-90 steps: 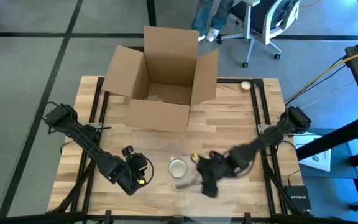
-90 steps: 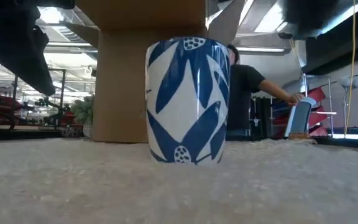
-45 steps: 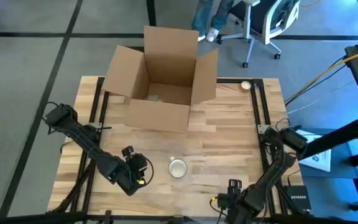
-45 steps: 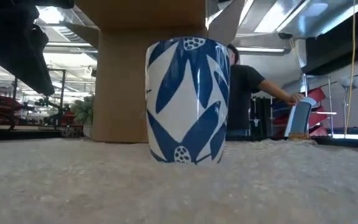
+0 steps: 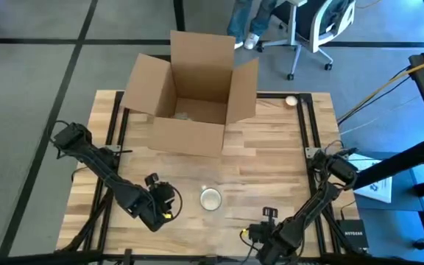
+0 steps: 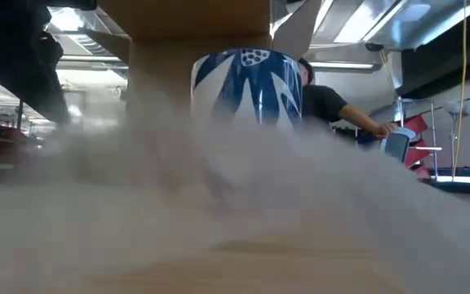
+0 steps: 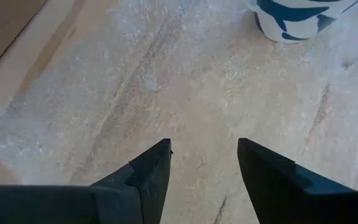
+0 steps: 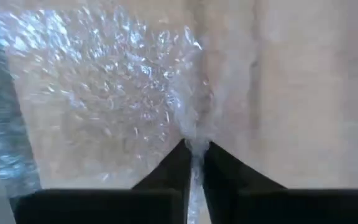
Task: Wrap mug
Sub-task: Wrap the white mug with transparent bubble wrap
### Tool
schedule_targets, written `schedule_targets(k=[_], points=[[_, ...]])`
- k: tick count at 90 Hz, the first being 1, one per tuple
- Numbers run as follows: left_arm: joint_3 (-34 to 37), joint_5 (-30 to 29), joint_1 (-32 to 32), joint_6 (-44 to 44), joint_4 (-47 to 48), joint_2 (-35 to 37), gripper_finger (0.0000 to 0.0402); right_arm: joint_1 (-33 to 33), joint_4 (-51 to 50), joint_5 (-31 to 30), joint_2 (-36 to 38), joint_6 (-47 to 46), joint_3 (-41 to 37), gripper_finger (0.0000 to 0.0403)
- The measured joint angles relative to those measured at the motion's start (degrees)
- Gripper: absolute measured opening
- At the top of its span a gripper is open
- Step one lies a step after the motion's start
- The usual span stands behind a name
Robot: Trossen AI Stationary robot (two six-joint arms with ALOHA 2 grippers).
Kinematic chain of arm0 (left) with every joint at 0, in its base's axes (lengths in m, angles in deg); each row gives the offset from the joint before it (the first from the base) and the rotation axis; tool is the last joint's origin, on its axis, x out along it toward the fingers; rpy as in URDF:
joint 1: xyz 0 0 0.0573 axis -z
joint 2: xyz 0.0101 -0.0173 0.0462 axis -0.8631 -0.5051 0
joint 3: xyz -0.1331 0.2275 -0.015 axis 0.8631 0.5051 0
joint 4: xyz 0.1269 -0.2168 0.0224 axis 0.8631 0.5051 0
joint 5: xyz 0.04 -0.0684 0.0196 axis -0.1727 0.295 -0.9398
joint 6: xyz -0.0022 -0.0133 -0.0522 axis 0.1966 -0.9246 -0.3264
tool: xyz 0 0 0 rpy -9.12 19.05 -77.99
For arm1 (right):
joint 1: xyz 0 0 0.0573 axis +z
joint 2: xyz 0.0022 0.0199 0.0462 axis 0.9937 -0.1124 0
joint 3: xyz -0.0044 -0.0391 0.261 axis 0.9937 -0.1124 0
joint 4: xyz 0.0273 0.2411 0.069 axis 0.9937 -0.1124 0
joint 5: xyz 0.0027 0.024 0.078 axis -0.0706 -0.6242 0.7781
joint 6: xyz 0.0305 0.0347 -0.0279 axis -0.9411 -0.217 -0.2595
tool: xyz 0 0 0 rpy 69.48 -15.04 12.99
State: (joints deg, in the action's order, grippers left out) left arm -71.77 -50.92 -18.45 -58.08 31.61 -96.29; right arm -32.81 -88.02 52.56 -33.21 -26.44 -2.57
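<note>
A blue-and-white patterned mug [image 5: 210,199] stands upright on a clear sheet of bubble wrap [image 7: 135,93] spread over the near middle of the wooden table. My left gripper [image 5: 174,203] hovers open just left of the mug, its fingers [image 7: 148,168] above the wrap and touching nothing. My right gripper [image 5: 255,234] is near the table's front edge, right of the mug, shut on the wrap. In the low view the raised wrap [image 6: 219,188] blurs across the picture and hides the lower part of the mug [image 6: 247,77]. My right gripper [image 8: 195,148] pinches a gathered ridge of the bubble wrap [image 8: 194,134] between its two fingertips, near the sheet's near side. The wrap puckers up toward the fingers and spreads out flat beyond them; one layer or several, I cannot tell.
An open cardboard box [image 5: 193,96] stands at the far middle of the table, flaps up. A small round object [image 5: 291,101] lies at the far right corner. A person [image 6: 325,114] stands in the room behind the table.
My right gripper has drawn back from beside the mug toward the table's near edge and then shifted slightly left. The near part of the bubble wrap, flat before, has risen in front of the low camera. The mug has stayed in place.
</note>
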Motion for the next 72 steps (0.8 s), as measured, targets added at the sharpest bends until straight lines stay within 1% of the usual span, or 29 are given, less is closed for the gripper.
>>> schedule_targets(k=[10,21,28,34,39,47,55,64,72], points=[[0.0,0.0,0.0,0.4,-0.5,0.0,0.017,-0.3,-3.2,-8.0,1.9,1.7,3.3,0.0004],[0.0,0.0,0.0,0.4,-0.6,0.0,0.017,-1.2,-5.0,-21.5,2.4,4.5,7.8,0.0005],[0.0,0.0,0.0,0.5,-0.6,0.0,0.017,-2.5,-5.3,-28.9,2.7,7.8,10.8,0.0002],[0.0,0.0,0.0,0.5,-0.6,0.0,0.017,-4.1,-4.9,-33.7,2.7,11.6,12.6,0.0001],[0.0,-0.2,0.0,0.5,-0.6,0.0,0.017,-5.8,-3.4,-36.2,2.7,14.8,13.7,0.0002],[0.0,-0.3,0.0,0.6,-0.6,0.0,0.017,-8.9,-0.5,-37.4,2.7,21.1,14.8,0.0001],[0.0,-0.3,0.0,1.2,-0.6,0.0,0.017,-12.6,3.3,-35.9,2.4,26.8,14.8,0.0001],[0.0,-0.4,0.0,1.5,-0.6,0.0,0.017,-16.7,5.9,-31.1,2.2,31.1,14.6,0.0],[0.0,-0.5,0.0,2.2,-0.5,0.0,0.017,-20.0,8.9,-25.0,1.9,32.8,13.3,0.0]])
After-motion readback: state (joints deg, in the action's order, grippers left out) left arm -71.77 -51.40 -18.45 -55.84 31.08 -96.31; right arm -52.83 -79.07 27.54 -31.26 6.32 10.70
